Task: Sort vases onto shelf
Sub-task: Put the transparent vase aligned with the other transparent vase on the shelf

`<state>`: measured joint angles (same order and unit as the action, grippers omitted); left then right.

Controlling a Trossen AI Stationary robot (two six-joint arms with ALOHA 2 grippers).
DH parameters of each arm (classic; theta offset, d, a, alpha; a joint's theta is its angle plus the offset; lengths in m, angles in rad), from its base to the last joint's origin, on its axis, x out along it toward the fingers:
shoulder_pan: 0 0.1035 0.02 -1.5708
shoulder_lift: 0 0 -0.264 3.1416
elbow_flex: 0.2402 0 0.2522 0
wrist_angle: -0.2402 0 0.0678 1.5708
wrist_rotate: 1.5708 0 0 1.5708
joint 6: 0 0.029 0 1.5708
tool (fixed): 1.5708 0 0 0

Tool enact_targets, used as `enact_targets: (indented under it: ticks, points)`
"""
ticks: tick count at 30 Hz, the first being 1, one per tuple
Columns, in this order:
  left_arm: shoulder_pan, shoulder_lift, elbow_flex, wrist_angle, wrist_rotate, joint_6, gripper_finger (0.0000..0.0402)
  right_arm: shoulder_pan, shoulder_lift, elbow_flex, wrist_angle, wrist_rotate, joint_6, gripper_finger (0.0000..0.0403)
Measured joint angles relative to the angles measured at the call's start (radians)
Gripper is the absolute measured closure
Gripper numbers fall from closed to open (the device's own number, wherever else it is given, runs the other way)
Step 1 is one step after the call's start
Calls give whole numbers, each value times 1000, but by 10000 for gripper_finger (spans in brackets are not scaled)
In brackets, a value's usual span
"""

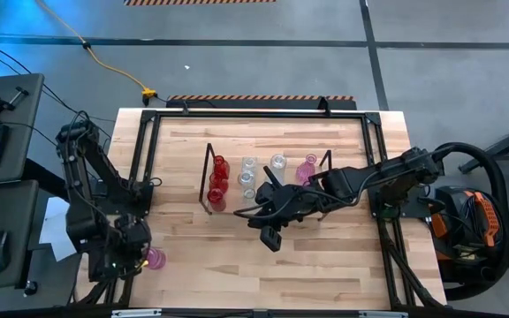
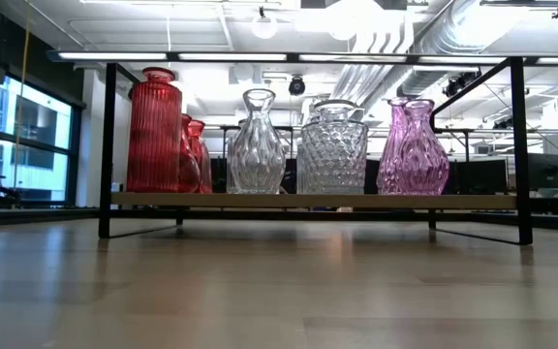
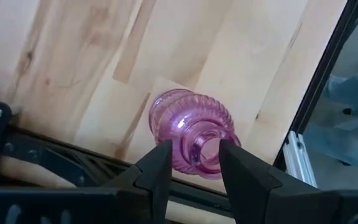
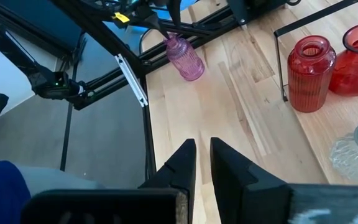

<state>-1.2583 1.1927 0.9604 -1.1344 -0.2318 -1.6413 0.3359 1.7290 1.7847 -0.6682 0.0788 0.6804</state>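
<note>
The wooden table (image 1: 325, 256) carries the shelf (image 1: 208, 181) near its middle, well away from the left claw (image 3: 194, 163), which works at the table's near left corner. On the shelf stand red vases (image 1: 218, 181) at one end, clear vases (image 1: 249, 172) in the middle and two pink vases (image 1: 307, 168) at the far end, all upright in a row. The right claw (image 4: 202, 155) hangs over bare table in front of the shelf, its two fingers nearly together and holding nothing. Between the left claw's fingers (image 3: 160, 171) sits a small ribbed pink vase (image 3: 191, 140), its neck in the gap; the fingers stand parted on either side of the neck, and whether they press on it cannot be told. The black metal frame (image 3: 319, 81) edging the table runs close beside this vase. The vase leans, its long axis tilted with the mouth toward the claw and the base resting on the wood.
</note>
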Motion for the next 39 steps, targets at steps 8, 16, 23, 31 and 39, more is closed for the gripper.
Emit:
enact_targets:
  ticks: [8,16,23,31,39]
  points:
    - [2,0,-49,44,50,13,277,0,0,0,0,0,3,373]
    - [2,0,-50,48,66,39,306,0,0,0,0,0,1,373]
    - [2,-1,-50,46,67,38,382,-2,0,0,0,1,-6,373]
    - [24,-1,-50,46,69,41,377,-2,0,0,0,1,-8,373]
    - [109,1,-53,106,69,160,380,-1,0,0,-24,1,3,373]
